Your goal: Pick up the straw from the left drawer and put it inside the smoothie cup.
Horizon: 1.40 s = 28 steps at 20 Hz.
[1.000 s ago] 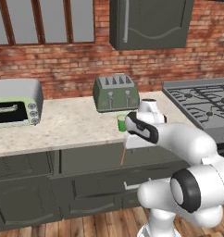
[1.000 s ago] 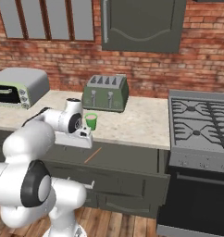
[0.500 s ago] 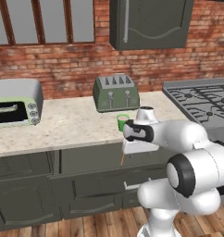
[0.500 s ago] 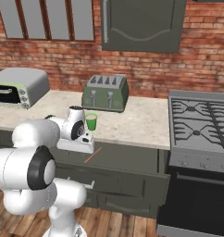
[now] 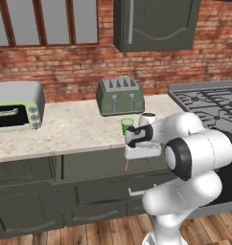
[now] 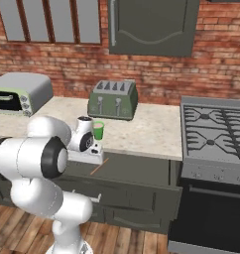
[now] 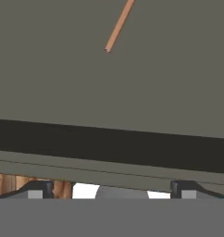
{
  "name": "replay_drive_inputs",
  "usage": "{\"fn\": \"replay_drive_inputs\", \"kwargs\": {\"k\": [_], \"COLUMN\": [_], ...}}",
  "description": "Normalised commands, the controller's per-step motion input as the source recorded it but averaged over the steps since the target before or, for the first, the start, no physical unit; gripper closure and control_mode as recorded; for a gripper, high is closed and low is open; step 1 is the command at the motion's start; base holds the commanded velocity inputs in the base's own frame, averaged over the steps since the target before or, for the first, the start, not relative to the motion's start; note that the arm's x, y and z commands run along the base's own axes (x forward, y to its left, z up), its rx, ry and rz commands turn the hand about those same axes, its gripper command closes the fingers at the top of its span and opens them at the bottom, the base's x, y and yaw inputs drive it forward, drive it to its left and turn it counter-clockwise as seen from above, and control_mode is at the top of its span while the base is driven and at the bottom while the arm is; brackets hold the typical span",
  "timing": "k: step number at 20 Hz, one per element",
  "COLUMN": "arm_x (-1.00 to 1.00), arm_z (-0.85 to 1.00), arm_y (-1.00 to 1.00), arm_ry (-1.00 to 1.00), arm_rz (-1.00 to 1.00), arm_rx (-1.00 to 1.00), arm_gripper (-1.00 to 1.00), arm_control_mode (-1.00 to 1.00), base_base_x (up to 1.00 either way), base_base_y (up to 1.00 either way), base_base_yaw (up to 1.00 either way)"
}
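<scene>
- The claw (image 7: pixel 111 190) hangs spread wide with nothing between its tips; in the hand view the two dark tips stand far apart at the bottom, over the front edge of the left drawer (image 7: pixel 109 92).
- In the left base view the claw (image 5: pixel 143 152) sits at the counter's front edge, above the open drawer; in the right base view it (image 6: pixel 90 156) sits in the same place, just in front of the cup.
- The left drawer (image 6: pixel 137 171) is pulled out below the counter, its plain grey inside showing.
- The straw (image 7: pixel 119 25) lies on the drawer floor, slanted, apart from the claw's tips and reaching out of the hand view's top edge. In the right base view the straw (image 6: pixel 98 167) lies just below the claw; in the left base view a short piece of the straw (image 5: pixel 126 164) shows under the hand.
- The smoothie cup (image 6: pixel 98 131) stands upright on the counter (image 6: pixel 147 131) near its front edge, just behind the hand; in the left base view the green cup (image 5: pixel 127 125) is beside the wrist.
- A green toaster (image 5: pixel 120 96) stands farther back on the counter, behind the cup.
- A toaster oven (image 5: pixel 15 106) sits at the counter's left end, well apart from the cup.
- A stove (image 6: pixel 218 134) adjoins the counter on the right.
- A brick wall (image 5: pixel 75 62) runs behind.
</scene>
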Motion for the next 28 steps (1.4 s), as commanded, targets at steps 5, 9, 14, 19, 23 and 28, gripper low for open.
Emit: {"fn": "replay_drive_inputs", "kwargs": {"k": [5, 9, 14, 19, 23, 28], "arm_x": [0.37, 0.28, 0.17, 0.14, 0.09, 0.01], "arm_z": [-0.23, -0.29, -0.35, -0.4, -0.46, -0.47], "arm_y": [0.0, 0.0, 0.0, 0.0, 0.0, 0.0], "arm_ry": [0.0, 0.0, 0.0, 0.0, 0.0, 0.01], "arm_rz": [0.0, 0.0, 0.0, 0.0, 0.0, 0.0], "arm_rx": [-0.01, -0.01, -0.02, -0.02, -0.02, -0.02], "arm_gripper": [-1.0, -1.0, -1.0, -1.0, -1.0, -1.0], "arm_control_mode": [-1.0, -1.0, -1.0, -1.0, -1.0, -1.0], "base_base_x": [0.0, 0.0, 0.0, 0.0, 0.0, 0.0], "base_base_y": [0.0, 0.0, 0.0, 0.0, 0.0, 0.0], "base_base_yaw": [0.0, 0.0, 0.0, 0.0, 0.0, 0.0]}}
